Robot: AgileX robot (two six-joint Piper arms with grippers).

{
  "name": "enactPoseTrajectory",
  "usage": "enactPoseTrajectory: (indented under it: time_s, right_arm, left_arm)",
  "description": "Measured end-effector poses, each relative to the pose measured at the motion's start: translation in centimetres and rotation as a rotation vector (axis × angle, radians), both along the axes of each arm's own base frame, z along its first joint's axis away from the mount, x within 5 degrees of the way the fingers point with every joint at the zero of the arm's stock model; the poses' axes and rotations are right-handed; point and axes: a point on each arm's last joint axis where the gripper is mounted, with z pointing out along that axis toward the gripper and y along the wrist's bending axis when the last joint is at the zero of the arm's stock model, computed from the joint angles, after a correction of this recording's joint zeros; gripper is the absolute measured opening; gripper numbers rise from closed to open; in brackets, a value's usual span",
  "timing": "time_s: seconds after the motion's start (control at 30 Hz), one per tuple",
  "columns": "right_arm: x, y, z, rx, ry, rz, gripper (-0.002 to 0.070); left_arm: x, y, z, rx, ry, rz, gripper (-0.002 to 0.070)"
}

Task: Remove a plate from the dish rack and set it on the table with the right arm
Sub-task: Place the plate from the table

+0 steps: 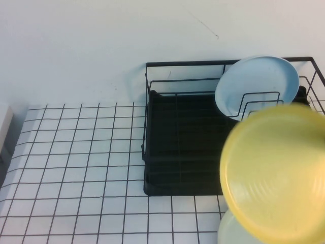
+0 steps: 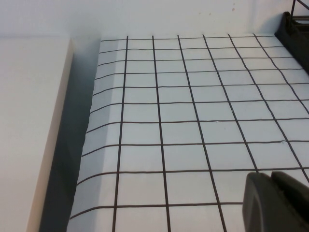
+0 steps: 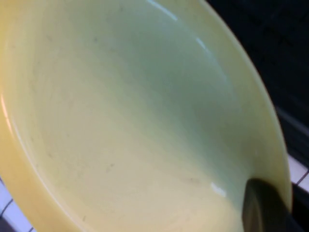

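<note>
Left pincer [image 2: 277,203] sat parked low over the table [image 1: 76,168] at the robot's left, well apart from everything in play; only a dark finger tip showed in the left wrist view, so cannot tell how its jaws stood. It held nothing that could be seen.

Middle: dish rack [image 1: 172,127], black wire on a black tray base, stood on the gridded cloth. The tray floor looked bare on its left side. A light blue plate [image 1: 256,84] stood on edge in the upright dividers at the rack's far right.

Right: yellow plate [image 1: 277,173] was out of the dividers and up in the air, close under the high camera, its face tilted, overlapping the rack's right-near corner and the cloth in front of it. A pale green plate [image 1: 233,231] edge peeked out below it.

Right pincer [image 3: 265,210] was hidden behind the plate in the high view; in the right wrist view one dark finger lay against the rim with the plate's hollow filling the frame, so it looked clamped on the rim.

Judgement: lift-out done, set-down left. The plate needed to go down onto open cloth, flattening as it went.
</note>
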Motion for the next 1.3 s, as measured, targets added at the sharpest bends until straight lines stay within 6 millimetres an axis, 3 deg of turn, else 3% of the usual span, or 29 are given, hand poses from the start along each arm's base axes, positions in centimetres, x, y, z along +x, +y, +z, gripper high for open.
enactPoseTrajectory:
  time_s: [0.2,0.33,0.83,1.0,1.13,1.3]
  right_arm:
    - [-1.7,-0.5,-7.4,-0.051,0.206,-0.078,0.0021]
    - [-1.9,-0.8,-10.2,-0.067,0.214,-0.126,0.002]
    - [-0.1,-0.8,-13.8,-0.078,0.303,-0.158,0.0038]
    - [0.3,-0.7,-14.8,-0.065,0.337,-0.167,0.0132]
    - [0.4,-0.7,-14.9,-0.064,0.337,-0.17,0.0223]
    - [1.0,-0.8,-12.7,-0.078,0.266,-0.154,0.0242]
  left_arm:
    - [0.0,0.0,0.0,0.0,0.0,0.0,-0.0003]
    - [0.0,0.0,0.0,0.0,0.0,0.0,-0.0003]
    - [0.0,0.0,0.0,0.0,0.0,0.0,-0.0003]
    - [0.0,0.0,0.0,0.0,0.0,0.0,-0.0003]
    - [0.0,0.0,0.0,0.0,0.0,0.0,-0.0003]
    - [0.0,0.0,0.0,-0.002,0.0,0.0,-0.0003]
